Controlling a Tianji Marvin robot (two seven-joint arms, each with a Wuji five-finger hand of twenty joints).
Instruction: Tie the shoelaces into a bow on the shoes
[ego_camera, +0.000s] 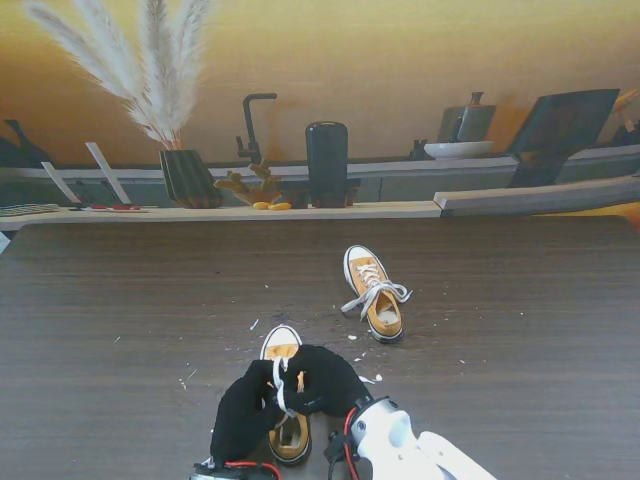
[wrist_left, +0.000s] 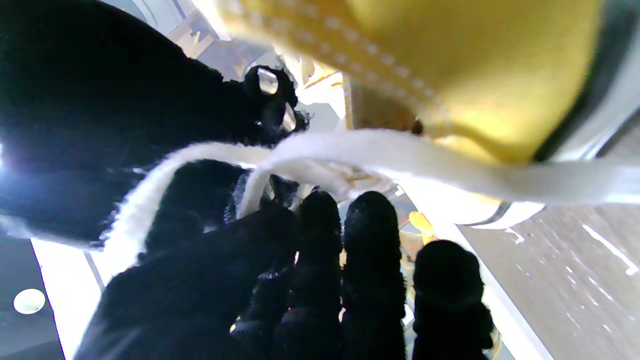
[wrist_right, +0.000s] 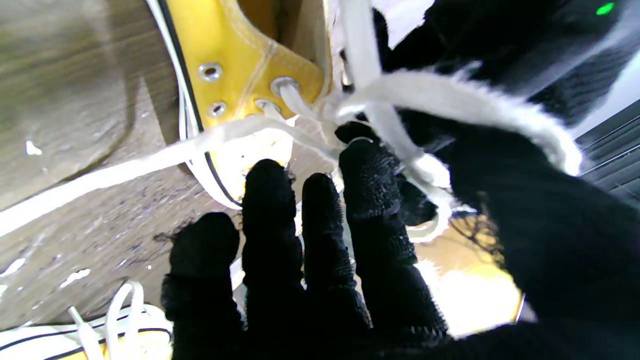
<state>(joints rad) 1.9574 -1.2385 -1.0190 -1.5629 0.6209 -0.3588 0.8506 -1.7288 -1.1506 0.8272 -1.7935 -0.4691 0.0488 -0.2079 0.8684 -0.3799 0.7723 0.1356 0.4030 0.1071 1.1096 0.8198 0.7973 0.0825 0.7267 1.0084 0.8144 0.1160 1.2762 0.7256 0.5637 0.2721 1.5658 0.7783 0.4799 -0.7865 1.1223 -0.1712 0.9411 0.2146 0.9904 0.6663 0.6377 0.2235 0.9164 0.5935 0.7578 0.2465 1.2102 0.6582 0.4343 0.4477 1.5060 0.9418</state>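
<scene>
A yellow sneaker (ego_camera: 281, 345) with a white toe cap lies close to me, mostly covered by both black-gloved hands. My left hand (ego_camera: 243, 412) and right hand (ego_camera: 328, 380) meet over its tongue, a white shoelace (ego_camera: 280, 385) standing up between them. In the left wrist view the shoelace (wrist_left: 375, 150) crosses under the yellow shoe (wrist_left: 475, 65) and runs in between thumb and index finger of the left hand (wrist_left: 325, 280). In the right wrist view the shoelace (wrist_right: 450, 100) leaves the eyelets and passes between index finger and thumb of the right hand (wrist_right: 310, 260).
A second yellow sneaker (ego_camera: 375, 295) with white laces tied in a bow lies farther off to the right. Small white scraps (ego_camera: 365, 355) dot the dark wooden table (ego_camera: 520, 350). Along the back ledge stand a vase of pampas grass (ego_camera: 185, 175) and a black cylinder (ego_camera: 327, 163).
</scene>
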